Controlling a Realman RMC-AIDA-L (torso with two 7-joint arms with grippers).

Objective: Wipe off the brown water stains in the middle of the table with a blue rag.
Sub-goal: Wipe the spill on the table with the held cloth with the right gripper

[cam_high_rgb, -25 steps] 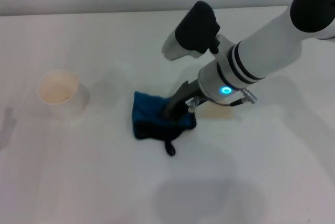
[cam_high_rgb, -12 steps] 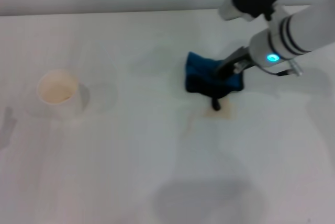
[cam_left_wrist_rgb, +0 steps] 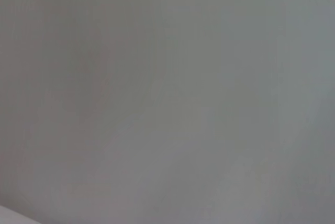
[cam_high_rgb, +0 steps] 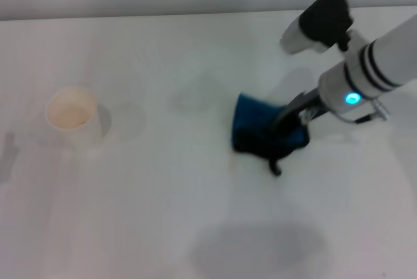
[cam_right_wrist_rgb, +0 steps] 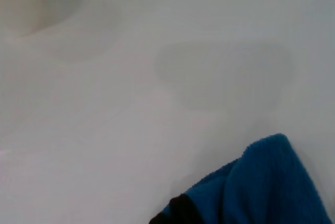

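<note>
One pincer (cam_high_rgb: pixel 287 124), right, pressing blue rag (cam_high_rgb: pixel 264 132)

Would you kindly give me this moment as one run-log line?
right gripper: pressing blue rag on table, mid-wipe | brown water stains: none visible | cup: robot's left | left arm: unseen

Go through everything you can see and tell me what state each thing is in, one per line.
Rag: bunched, flat on the table, pressed down by the right gripper.
Right gripper: down on the rag, fingers hidden in the cloth.
Left gripper: not in view.
Stain: none visible; the rag covers that spot.
Cup: upright, open, beige inside, far from the rag toward the robot's left.
Table: white, no brown patch showing.
</note>
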